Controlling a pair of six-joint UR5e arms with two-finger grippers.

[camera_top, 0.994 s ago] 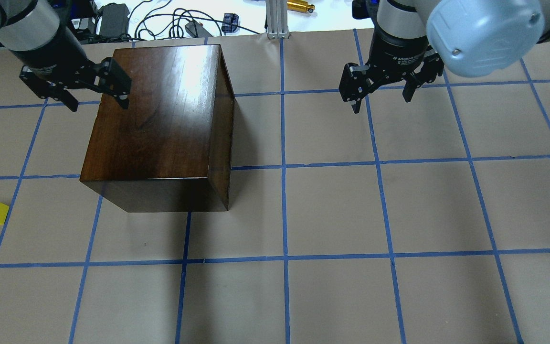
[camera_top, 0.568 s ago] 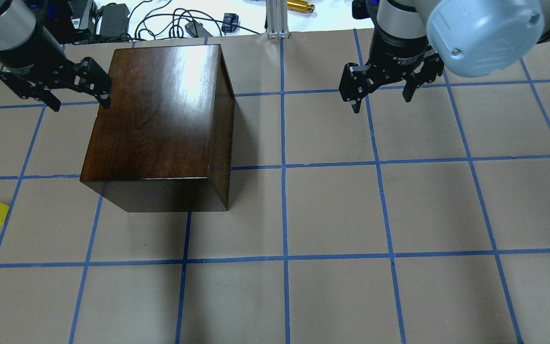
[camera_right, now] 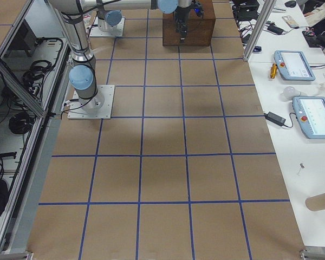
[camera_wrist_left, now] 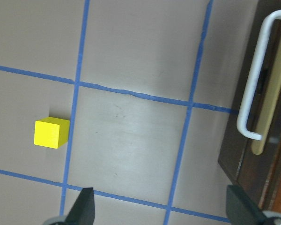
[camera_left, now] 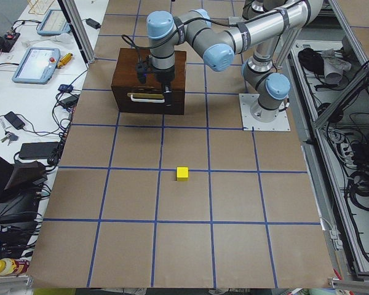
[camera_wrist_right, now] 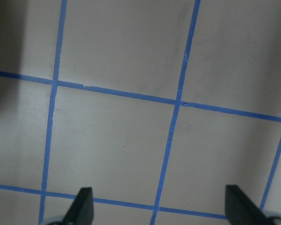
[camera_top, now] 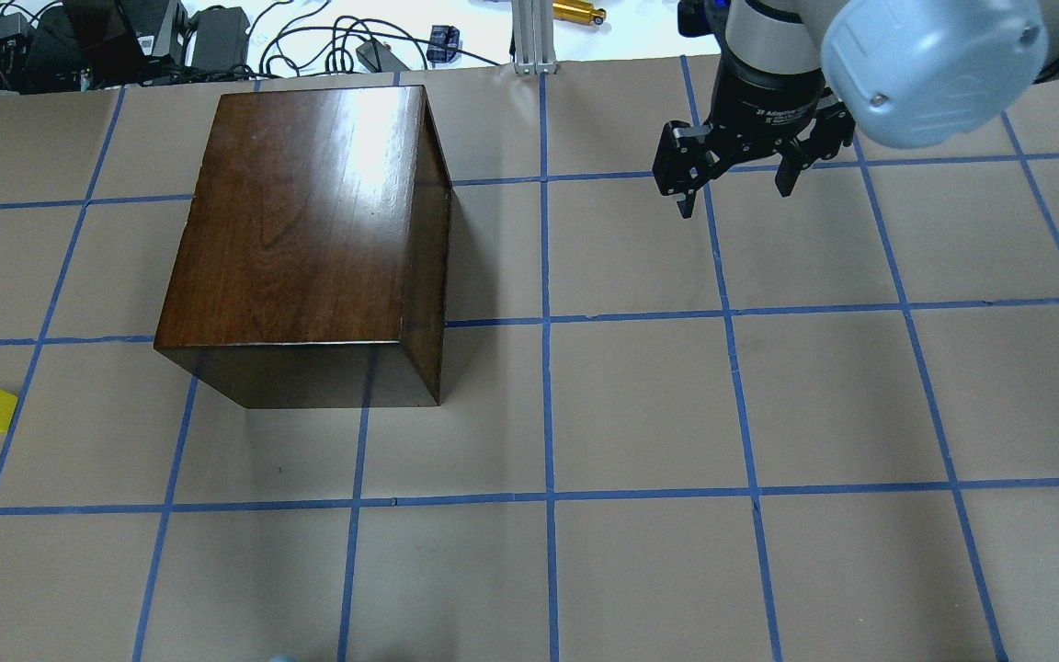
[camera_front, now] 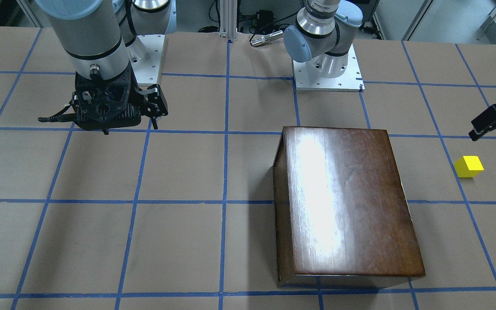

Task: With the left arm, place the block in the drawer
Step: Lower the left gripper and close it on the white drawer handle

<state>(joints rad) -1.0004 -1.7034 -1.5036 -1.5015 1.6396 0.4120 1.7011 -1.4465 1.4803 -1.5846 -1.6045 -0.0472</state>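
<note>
Left claw (camera_wrist_left: 162,210) spread wide, hovering before drawer handle (camera_wrist_left: 254,70); block (camera_wrist_left: 51,133) apart on table (camera_wrist_left: 131,150); right claw (camera_top: 735,195) spread, beyond box (camera_top: 309,230).

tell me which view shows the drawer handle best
Left wrist view: the handle is large and sharp at the right. Exterior left shows it tiny. The other views show no handle.
</note>
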